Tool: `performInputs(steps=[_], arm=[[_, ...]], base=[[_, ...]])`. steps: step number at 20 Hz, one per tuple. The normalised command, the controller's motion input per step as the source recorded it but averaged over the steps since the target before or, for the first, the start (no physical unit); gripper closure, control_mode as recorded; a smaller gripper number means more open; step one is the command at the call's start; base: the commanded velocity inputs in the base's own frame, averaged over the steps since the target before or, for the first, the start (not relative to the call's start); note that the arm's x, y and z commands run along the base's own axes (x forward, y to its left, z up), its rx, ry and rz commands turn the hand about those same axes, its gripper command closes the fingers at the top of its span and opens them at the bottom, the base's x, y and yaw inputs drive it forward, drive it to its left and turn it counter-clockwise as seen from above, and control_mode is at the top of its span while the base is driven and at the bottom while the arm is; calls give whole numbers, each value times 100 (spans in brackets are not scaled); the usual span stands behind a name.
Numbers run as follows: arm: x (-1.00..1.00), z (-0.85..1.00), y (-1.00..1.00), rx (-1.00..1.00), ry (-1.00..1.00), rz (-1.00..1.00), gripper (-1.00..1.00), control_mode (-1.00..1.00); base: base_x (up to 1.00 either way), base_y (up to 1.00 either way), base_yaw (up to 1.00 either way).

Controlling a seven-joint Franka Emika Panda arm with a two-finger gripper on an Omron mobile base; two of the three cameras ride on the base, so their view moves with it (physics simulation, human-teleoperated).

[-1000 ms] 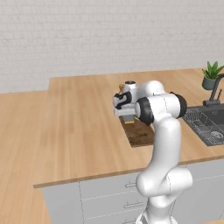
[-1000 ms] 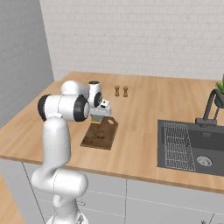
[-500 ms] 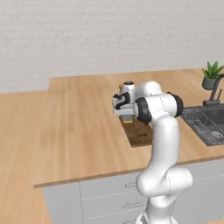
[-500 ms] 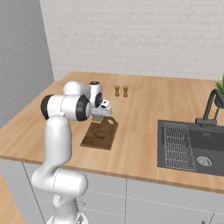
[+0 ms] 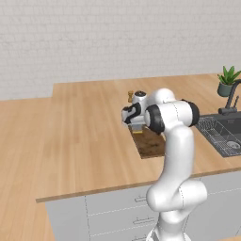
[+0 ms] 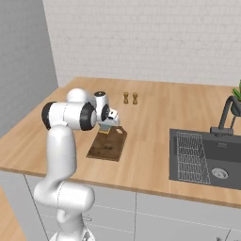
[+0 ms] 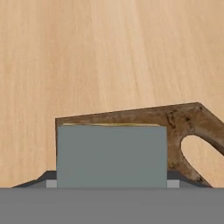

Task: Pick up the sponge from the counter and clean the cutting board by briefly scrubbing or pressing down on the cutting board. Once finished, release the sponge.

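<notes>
Grey-blue sponge point(image 7: 111, 155) held over the board's handle end

Gripper point(image 6: 107, 126) is closed on the sponge, low above the dark board point(image 6: 107, 146) near its far end, by the slot. Board lies on the light-wood surface point(image 5: 84, 122), left of the sink point(image 6: 207, 157).

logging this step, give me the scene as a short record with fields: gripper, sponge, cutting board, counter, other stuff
gripper: gripper low over the handle end of the board, shut on the sponge
sponge: sponge grey-blue top, thin yellow edge showing, held between the fingers over the board; contact with the board cannot be told
cutting board: cutting board dark brown, flat on the counter, handle slot at its far end
counter: counter light wood, drawers below
other: two small shakers behind the board, sink and faucet to the robot's right, potted plant
</notes>
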Motion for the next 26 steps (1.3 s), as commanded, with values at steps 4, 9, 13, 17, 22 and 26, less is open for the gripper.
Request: performInputs(steps=[4, 9, 13, 17, 22, 26], arm=[[-13, -2, 2, 0, -1, 0, 100, -100], [-47, -11, 0, 0, 0, 0, 100, -100], [-59, -16, 0, 0, 0, 0, 100, -100], [-66, -23, 0, 0, 0, 0, 100, -100], [-70, -26, 0, 0, -1, 0, 100, -100], [-73, -31, 0, 0, -3, 0, 100, -100]], base=[[0, 0, 0], [0, 0, 0], [0, 0, 0], [0, 0, 0], [0, 0, 0], [0, 0, 0]])
